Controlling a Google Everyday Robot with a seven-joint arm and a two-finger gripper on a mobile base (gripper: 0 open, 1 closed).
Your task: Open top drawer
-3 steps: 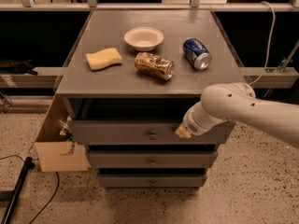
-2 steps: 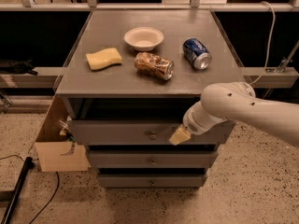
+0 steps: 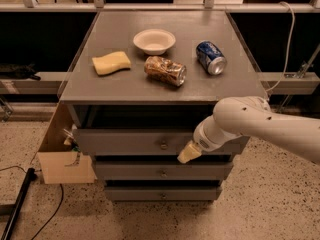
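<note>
The top drawer (image 3: 120,142) is the wide grey front just under the cabinet's top, with a small round metal knob (image 3: 163,145) at its centre. A dark gap shows above its front edge. My gripper (image 3: 186,154) is at the end of the white arm coming in from the right. Its pale tip sits in front of the drawer's lower edge, a little right of and below the knob. It holds nothing that I can see.
Two narrower grey drawers (image 3: 162,173) lie below. On the cabinet top (image 3: 120,86) are a white bowl (image 3: 154,40), a yellow sponge (image 3: 111,63), a crushed gold can (image 3: 165,70) and a blue can (image 3: 210,57). A cardboard box (image 3: 65,165) stands at the left.
My gripper has moved left and slightly down along the top drawer's front, closer to the knob. The drawer and the things on top have not moved.
</note>
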